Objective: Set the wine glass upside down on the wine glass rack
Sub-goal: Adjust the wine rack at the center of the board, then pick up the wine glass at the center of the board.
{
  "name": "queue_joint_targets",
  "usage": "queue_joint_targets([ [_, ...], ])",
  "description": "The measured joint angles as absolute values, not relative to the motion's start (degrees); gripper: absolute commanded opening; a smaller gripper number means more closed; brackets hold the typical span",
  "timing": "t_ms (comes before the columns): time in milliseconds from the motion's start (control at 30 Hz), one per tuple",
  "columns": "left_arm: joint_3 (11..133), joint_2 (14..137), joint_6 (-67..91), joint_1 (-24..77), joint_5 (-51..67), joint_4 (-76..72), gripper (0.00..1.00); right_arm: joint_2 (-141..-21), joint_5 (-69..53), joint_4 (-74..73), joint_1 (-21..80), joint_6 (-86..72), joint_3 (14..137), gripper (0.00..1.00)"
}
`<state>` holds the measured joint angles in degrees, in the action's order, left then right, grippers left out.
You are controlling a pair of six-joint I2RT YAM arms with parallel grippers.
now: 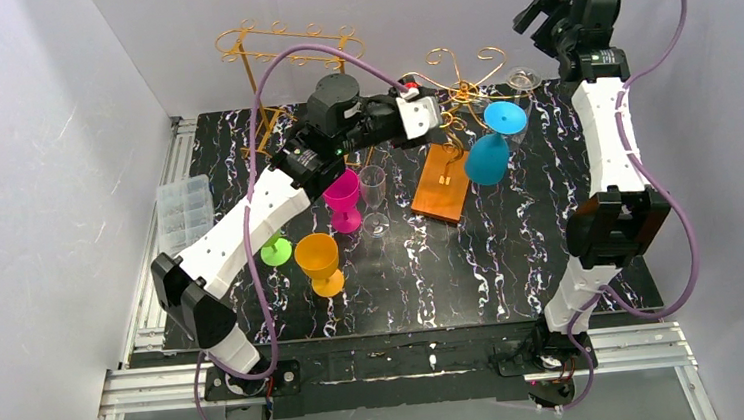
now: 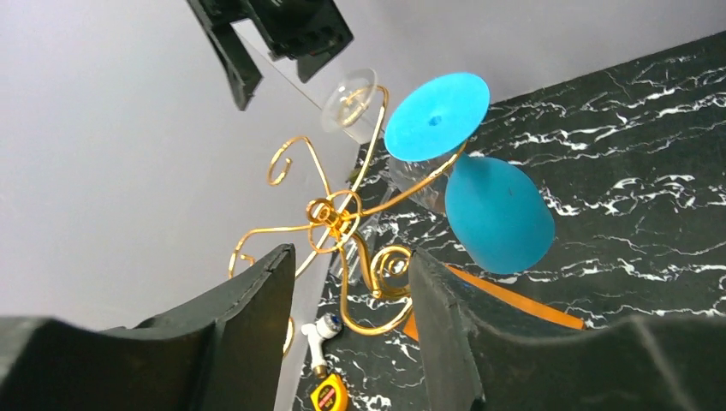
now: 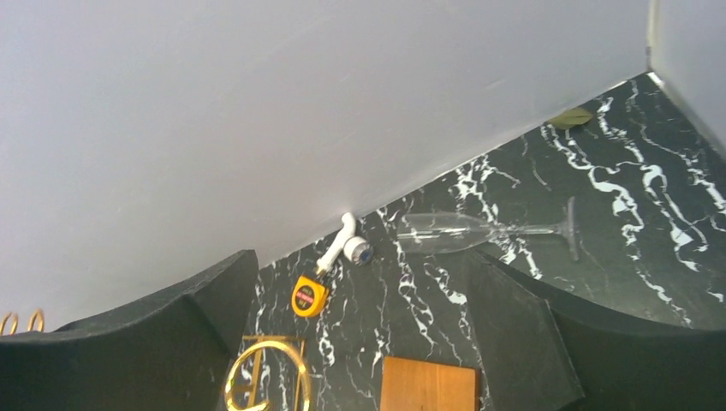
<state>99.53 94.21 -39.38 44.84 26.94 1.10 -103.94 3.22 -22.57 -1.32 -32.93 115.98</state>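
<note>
The gold wire wine glass rack [image 1: 459,91] stands on a wooden base [image 1: 441,184] at the back middle. A blue wine glass [image 1: 489,156] hangs upside down from one of its arms, foot uppermost [image 2: 437,116], bowl below [image 2: 499,214]. A clear glass [image 2: 351,101] hangs from another arm. My left gripper [image 1: 438,115] is just left of the rack, open and empty, level with the rack's hub [image 2: 330,210]. Raised high at the back right, my right gripper [image 1: 538,8] is open and holds nothing.
Pink [image 1: 344,200], clear [image 1: 374,195], orange [image 1: 319,262] and green [image 1: 276,250] glasses stand left of the base. A second gold rack [image 1: 285,41] is back left, a plastic box [image 1: 185,210] far left. A clear glass [image 3: 479,231] appears to lie by the back wall, near a tape measure [image 3: 308,295].
</note>
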Motion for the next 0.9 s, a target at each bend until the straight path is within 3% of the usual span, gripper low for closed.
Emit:
queue_joint_targets([
  [100, 99.5, 93.2, -39.3, 44.8, 26.9, 0.0, 0.67, -104.8, 4.1, -22.5, -2.8, -34.0, 116.4, 0.98],
  [233, 99.5, 93.1, -38.8, 44.8, 26.7, 0.2, 0.77, -106.1, 4.8, -22.6, -4.2, -35.1, 116.4, 0.98],
  [600, 99.6, 92.8, -37.3, 44.5, 24.8, 1.8, 0.91, -108.3, 7.0, -21.3, -7.2, -36.2, 109.5, 0.98],
  [900, 100.1, 89.5, -36.4, 44.3, 24.4, 3.4, 0.93, -114.7, 7.4, -20.4, -7.4, -34.6, 105.8, 0.98],
])
